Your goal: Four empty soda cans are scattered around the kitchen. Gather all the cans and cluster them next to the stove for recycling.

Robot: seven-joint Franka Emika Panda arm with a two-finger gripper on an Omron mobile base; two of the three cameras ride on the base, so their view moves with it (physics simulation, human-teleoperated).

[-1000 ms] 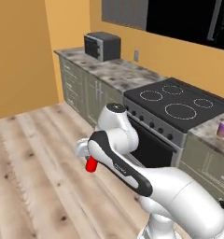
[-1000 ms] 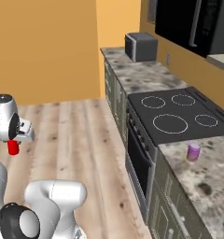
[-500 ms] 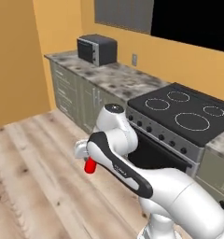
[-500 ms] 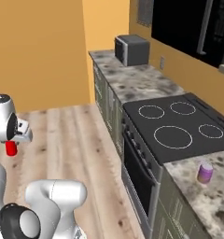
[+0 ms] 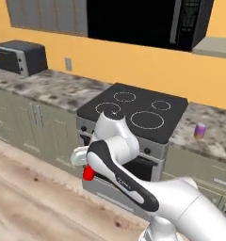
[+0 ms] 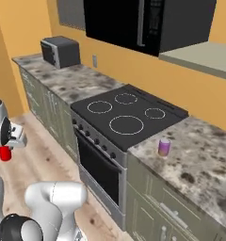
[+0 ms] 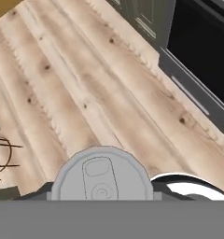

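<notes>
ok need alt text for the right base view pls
A black-topped stove sits in a stone counter, with a purple can just to its right. At far left the gripper holds a red can above the wood floor.

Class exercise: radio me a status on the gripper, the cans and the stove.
Gripper shut on red can, carried over the floor. Purple can stands on counter right of stove. Nothing blocking that counter spot.

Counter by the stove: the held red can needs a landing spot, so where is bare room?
Bare counter lies right of the stove, around and beyond the purple can. The stretch between stove and toaster oven is also free. Nothing looks crowded.
</notes>
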